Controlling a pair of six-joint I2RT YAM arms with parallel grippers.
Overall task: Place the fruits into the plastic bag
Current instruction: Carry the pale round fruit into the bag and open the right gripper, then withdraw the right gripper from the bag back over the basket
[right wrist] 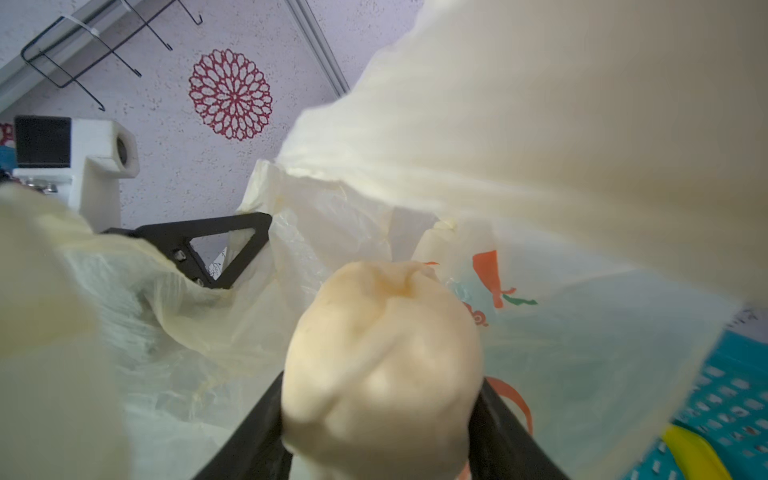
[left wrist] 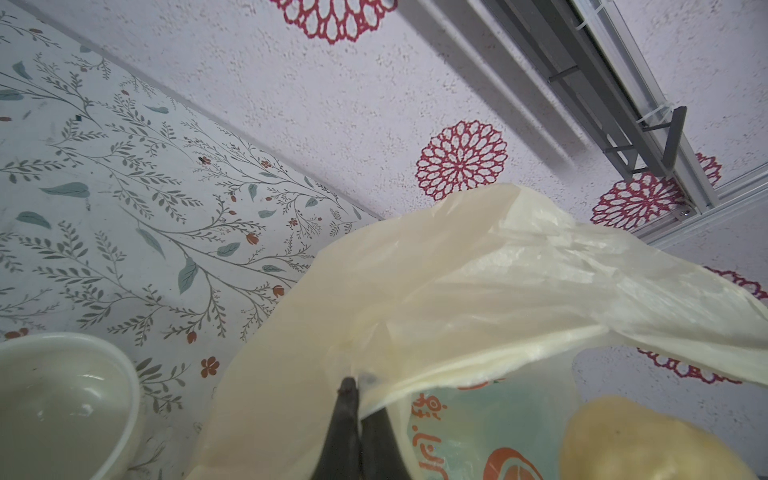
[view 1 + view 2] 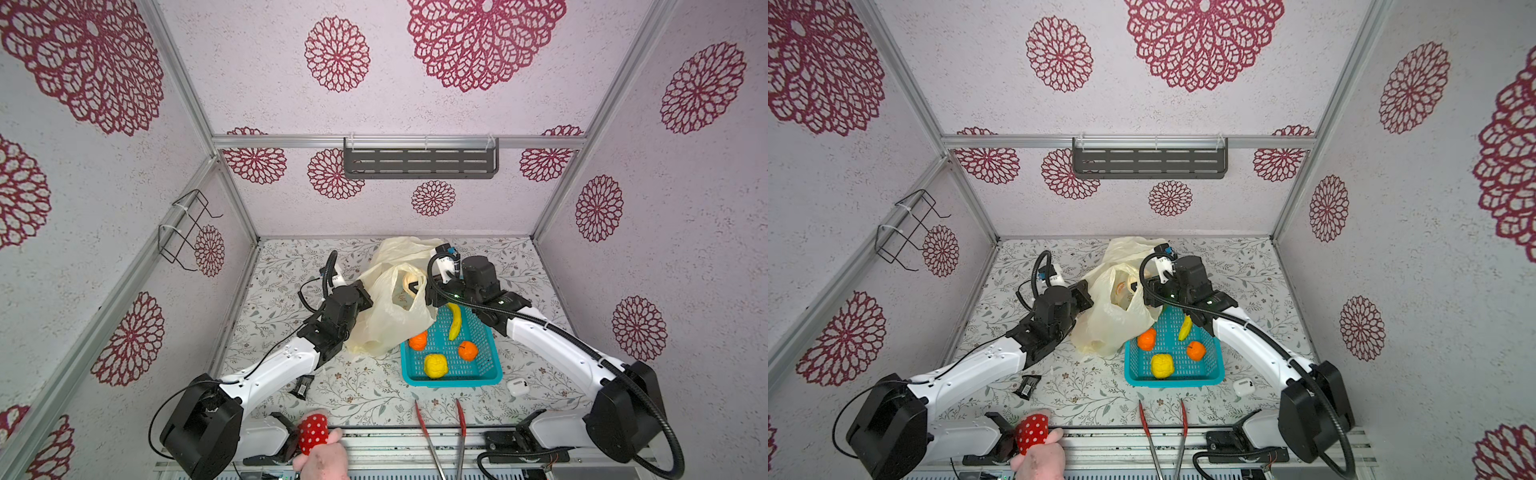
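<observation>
The pale-yellow plastic bag stands with its mouth open between the arms, partly over the teal basket. My left gripper is shut on the bag's rim and holds it up. My right gripper is shut on the beige knobbly piece at the bag's mouth. In the basket lie a banana, two oranges and a bumpy lemon. I see no apple or green ball.
Red-handled tongs lie at the front edge. A white earbud case sits right of the basket and a black packet lies under the left arm. A pink plush with a red dotted part lies at the front.
</observation>
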